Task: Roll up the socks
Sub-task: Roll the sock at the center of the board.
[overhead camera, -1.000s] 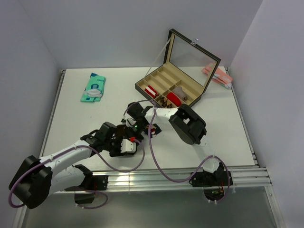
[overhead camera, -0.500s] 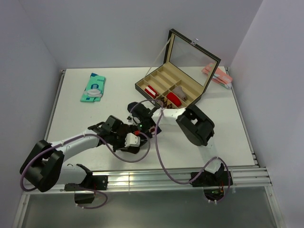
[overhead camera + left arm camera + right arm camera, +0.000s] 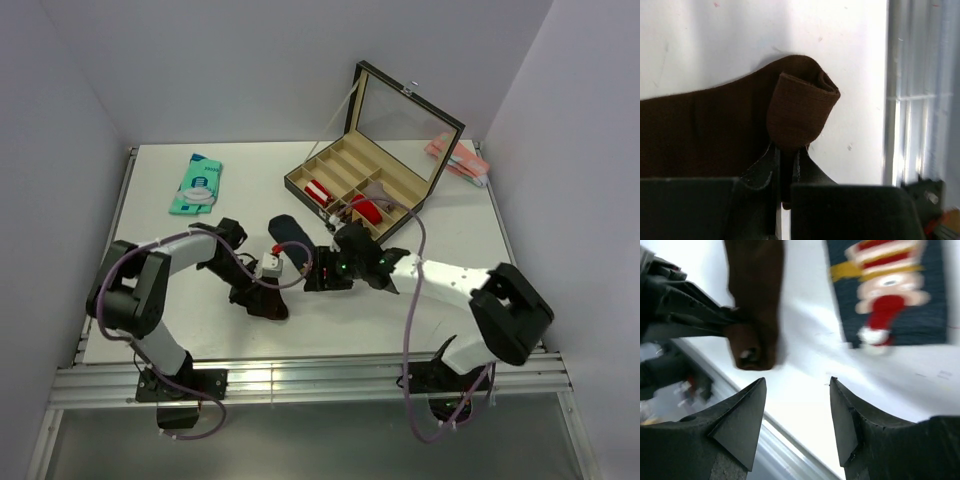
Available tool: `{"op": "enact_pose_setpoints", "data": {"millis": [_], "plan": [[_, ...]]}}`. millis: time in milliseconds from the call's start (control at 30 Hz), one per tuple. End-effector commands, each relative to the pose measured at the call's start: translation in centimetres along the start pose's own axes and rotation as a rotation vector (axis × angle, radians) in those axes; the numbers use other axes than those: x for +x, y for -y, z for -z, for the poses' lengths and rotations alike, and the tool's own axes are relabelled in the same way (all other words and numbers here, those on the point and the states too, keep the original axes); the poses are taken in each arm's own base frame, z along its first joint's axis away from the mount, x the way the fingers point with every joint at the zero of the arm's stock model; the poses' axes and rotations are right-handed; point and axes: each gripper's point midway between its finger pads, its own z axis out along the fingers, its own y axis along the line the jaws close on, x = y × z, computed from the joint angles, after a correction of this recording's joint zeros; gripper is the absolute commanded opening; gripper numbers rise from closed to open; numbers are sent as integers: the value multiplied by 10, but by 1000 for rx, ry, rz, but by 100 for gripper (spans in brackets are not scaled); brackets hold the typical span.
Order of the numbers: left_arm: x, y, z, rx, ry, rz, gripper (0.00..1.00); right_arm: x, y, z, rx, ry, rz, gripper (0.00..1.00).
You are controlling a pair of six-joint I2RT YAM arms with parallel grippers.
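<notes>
Top camera isn't helping much: my two wrists are crowding mid-worktop (image 3: 470, 230) and covering the brown sock (image 3: 705, 130), so I'm only reading it from the wrist cameras. The left wrist view is cutting it off at the left edge. The right wrist view is cutting it off at the top and blurring it. The navy sock (image 3: 890, 290) is also running off the top there, its red, white and yellow print smeared.

The case (image 3: 352, 160) is standing open at the far right, clear lid up. Its slots are holding a striped roll (image 3: 318, 190), a red roll (image 3: 366, 209) and a grey-beige piece (image 3: 378, 188). My right arm is hiding the nearest slots, so I can't tell what they hold. A teal packet (image 3: 197, 184) is lying flat far left, and pink bits (image 3: 455, 157) are sitting behind the case.

The brown sock is lying flat on the worktop beside the navy one. Its long axis is running away from the near rail (image 3: 910, 125). The rail-side end is curled into a stub roll, and that roll's own axis is lying across the sock.

My left pincer (image 3: 782, 155) is clamping tight on the roll's outer wrap, fingers pressed together on the fabric. My right pincer (image 3: 797, 412) is standing well apart, gripping nothing and hovering near the roll without touching it.
</notes>
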Motion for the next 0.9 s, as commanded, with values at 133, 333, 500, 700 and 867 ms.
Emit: {"op": "enact_pose_setpoints", "data": {"millis": [133,333,500,700,867], "plan": [[19,21,6,255,-46,142,0,-26,-18,31,66,297,301,61],[25,22,5,342,-85,221,0,11,-79,7,35,283,670,63],[31,22,2,374,-107,247,1,33,-94,-25,28,255,820,66],[40,24,-1,396,-134,271,0,56,-106,-54,87,173,995,68],[38,26,-1,407,-127,278,0,67,-111,-73,117,140,1083,69]]}}
